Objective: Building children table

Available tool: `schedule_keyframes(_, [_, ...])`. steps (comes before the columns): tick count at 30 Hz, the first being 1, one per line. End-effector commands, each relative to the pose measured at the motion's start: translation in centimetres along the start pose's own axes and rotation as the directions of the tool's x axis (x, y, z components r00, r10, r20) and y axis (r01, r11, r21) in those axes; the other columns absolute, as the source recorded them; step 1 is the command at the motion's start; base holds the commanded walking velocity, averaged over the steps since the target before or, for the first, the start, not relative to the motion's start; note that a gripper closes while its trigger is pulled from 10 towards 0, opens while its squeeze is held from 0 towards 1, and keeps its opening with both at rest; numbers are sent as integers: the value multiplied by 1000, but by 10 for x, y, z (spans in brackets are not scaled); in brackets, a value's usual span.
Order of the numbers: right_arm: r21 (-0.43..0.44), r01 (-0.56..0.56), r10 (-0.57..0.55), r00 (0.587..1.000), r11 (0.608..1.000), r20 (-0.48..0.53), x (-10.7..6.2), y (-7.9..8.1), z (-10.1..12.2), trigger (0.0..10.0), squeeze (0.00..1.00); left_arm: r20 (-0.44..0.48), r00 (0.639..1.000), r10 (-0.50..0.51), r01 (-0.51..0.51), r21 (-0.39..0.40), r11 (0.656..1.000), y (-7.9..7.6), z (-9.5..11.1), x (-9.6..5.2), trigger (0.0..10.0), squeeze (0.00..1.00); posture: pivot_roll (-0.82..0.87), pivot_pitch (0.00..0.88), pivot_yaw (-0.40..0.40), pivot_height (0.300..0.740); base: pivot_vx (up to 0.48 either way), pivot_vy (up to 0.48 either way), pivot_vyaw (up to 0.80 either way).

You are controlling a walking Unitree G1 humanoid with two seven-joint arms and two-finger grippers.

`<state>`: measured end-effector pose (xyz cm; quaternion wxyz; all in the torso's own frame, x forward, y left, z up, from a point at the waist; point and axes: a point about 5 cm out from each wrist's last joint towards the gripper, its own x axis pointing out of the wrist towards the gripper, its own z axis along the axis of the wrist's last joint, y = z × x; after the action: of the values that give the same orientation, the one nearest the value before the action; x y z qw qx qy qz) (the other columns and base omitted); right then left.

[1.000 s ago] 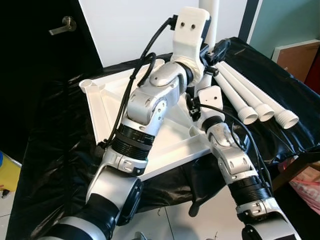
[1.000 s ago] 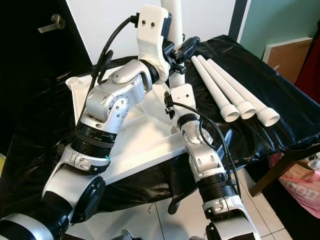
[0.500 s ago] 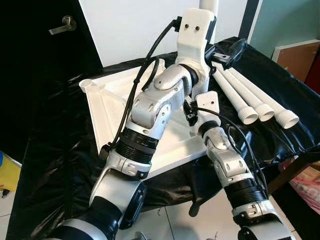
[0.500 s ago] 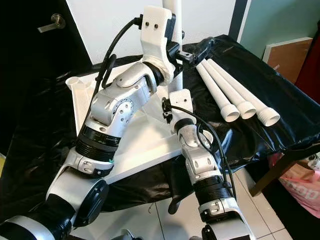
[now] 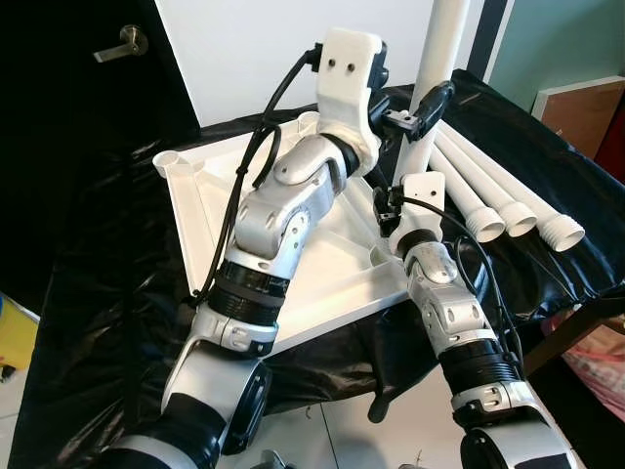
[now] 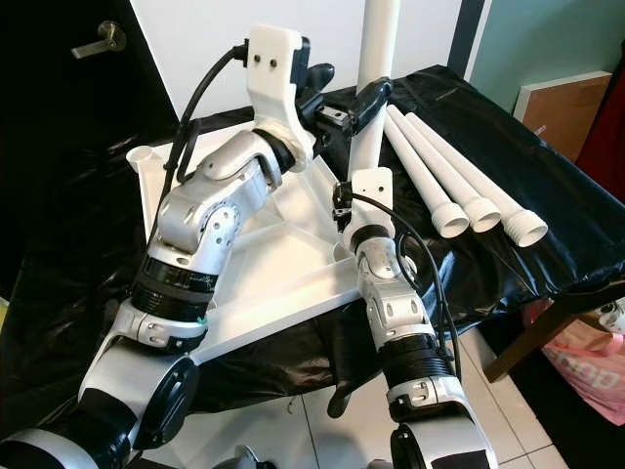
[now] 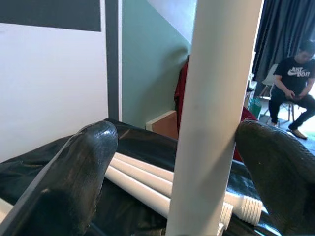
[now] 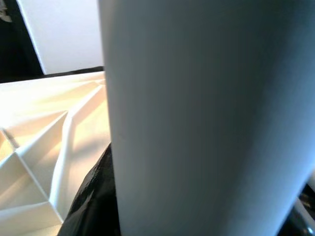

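Note:
The white tabletop [image 5: 195, 195] lies upside down on a black-covered table [image 5: 98, 293]. One white table leg [image 5: 437, 49] stands upright at the top's near right corner, leaning slightly. My left gripper [image 5: 415, 103] is open around the leg partway up; in the left wrist view its fingers [image 7: 74, 182] flank the leg [image 7: 211, 118] with a gap on one side. My right gripper [image 5: 412, 166] is lower, near the leg's foot. In its wrist view the leg [image 8: 206, 113] is very close.
Three loose white legs [image 5: 488, 186] lie side by side on the cloth to the right. A dark door with a handle [image 5: 122, 44] is at far left. A wooden frame [image 5: 576, 322] and pink bag [image 5: 601, 366] sit at right. A seated person [image 7: 295, 93] is far behind.
My left arm has swung to the left and its fingers are open around the leg. The leg's top now leans further right. The right arm has shifted slightly.

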<state>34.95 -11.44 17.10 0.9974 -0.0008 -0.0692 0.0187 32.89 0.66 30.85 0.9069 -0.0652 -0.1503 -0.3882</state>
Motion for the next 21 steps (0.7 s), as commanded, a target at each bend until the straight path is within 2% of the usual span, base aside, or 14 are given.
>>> schedule_keyframes(1, [14, 31, -31, 999, 999, 25, 2, -3, 5, 10000, 0, 19, 998, 63, -63, 16, 998, 8, 1, -5, 10000, 0, -58, 0, 12, 740, 0, 0, 0])
schedule_keyframes(8, [12, 68, -69, 996, 998, 55, 2, -14, 9, 10000, 0, 46, 985, 164, -167, 68, 984, 20, -5, -19, 10000, 0, -56, 0, 2, 740, 0, 0, 0])
schedule_keyframes(13, [23, 73, -74, 994, 997, 81, -1, -16, 12, 10000, 0, 39, 982, 186, -189, 95, 977, 26, -14, -29, 10000, 0, -63, 0, 20, 740, 0, 0, 0])
schedule_keyframes(17, [25, 91, -93, 991, 996, 93, -7, -22, 10, 10000, 0, 25, 985, 173, -175, 115, 978, 27, -23, -38, 10000, 0, -75, 15, 44, 740, 0, 0, 0])
schedule_keyframes(21, [16, 108, -109, 990, 994, 85, -17, -29, 2, 10000, 0, -1, 995, 103, -101, 144, 984, 18, -39, -51, 10000, 0, -93, 18, 65, 740, 0, 0, 0])
